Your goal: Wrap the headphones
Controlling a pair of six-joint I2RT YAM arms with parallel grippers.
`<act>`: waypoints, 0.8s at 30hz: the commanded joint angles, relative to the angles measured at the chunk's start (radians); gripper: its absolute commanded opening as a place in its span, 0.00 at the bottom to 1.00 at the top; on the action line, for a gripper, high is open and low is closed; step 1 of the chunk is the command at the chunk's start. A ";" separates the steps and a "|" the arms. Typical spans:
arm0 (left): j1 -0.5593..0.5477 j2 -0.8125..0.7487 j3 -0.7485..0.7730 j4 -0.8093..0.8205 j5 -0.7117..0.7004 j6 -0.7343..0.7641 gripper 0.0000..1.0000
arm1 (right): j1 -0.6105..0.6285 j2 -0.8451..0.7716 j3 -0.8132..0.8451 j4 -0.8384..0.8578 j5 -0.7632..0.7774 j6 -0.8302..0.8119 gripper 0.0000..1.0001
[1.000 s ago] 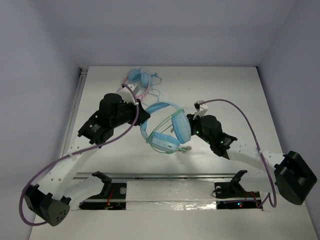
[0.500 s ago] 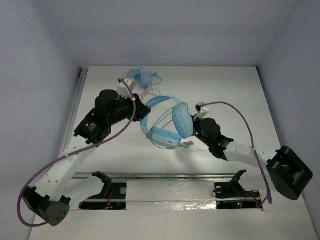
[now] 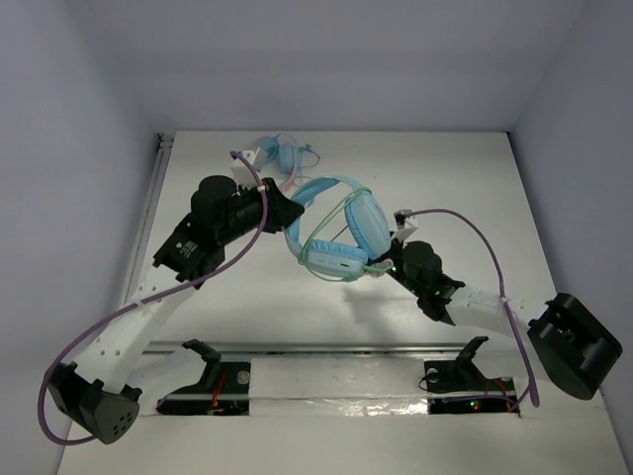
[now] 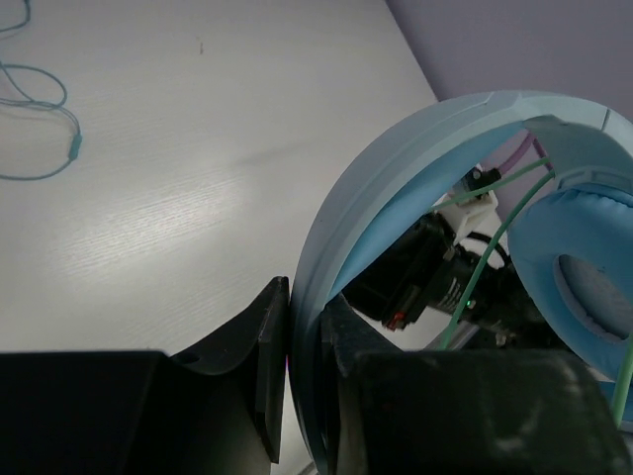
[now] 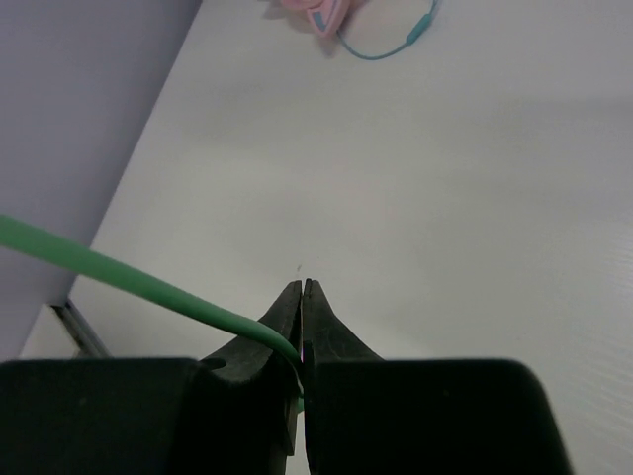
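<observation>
**Position.** The headphones (image 3: 361, 223) are held between the two arms at the centre of the top view.

**Left gripper** (image 4: 305, 302) — clamped tight on the blue headband (image 4: 396, 148), which sits edge-on between the pads.

**Right gripper** (image 5: 301, 295) — jaws pressed together, pinching the pale green cable (image 5: 129, 270) at their tips.

**Handling.**
- The frame is judged light and fairly stiff. Its plastic is smooth and may slip in a narrow pinch, so the headband is the sound hold.
- The cable is thin, limp and probably springy in loops, and is best taken close to the wrap.
- Some turns appear to cross the ear cup (image 4: 584, 287), but the count is unclear.

**Other items.** A smaller pink-banded pair (image 3: 275, 153) lies in the upper centre-left of the top view.

**Containers.** None in view.
</observation>
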 commanded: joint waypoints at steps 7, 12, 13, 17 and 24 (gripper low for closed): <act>0.004 -0.006 -0.223 0.563 -0.228 -0.451 0.00 | 0.051 -0.024 -0.067 0.215 -0.018 0.280 0.03; 0.004 0.059 -0.270 0.697 -0.373 -0.580 0.00 | 0.168 0.005 -0.092 0.296 0.065 0.344 0.07; 0.004 0.071 -0.270 0.706 -0.388 -0.588 0.00 | 0.189 0.018 -0.095 0.322 0.074 0.354 0.07; 0.004 0.126 -0.264 0.717 -0.483 -0.597 0.00 | 0.256 0.058 -0.095 0.387 0.062 0.379 0.08; 0.004 0.203 -0.273 0.749 -0.565 -0.612 0.00 | 0.347 0.086 -0.046 0.381 0.073 0.379 0.08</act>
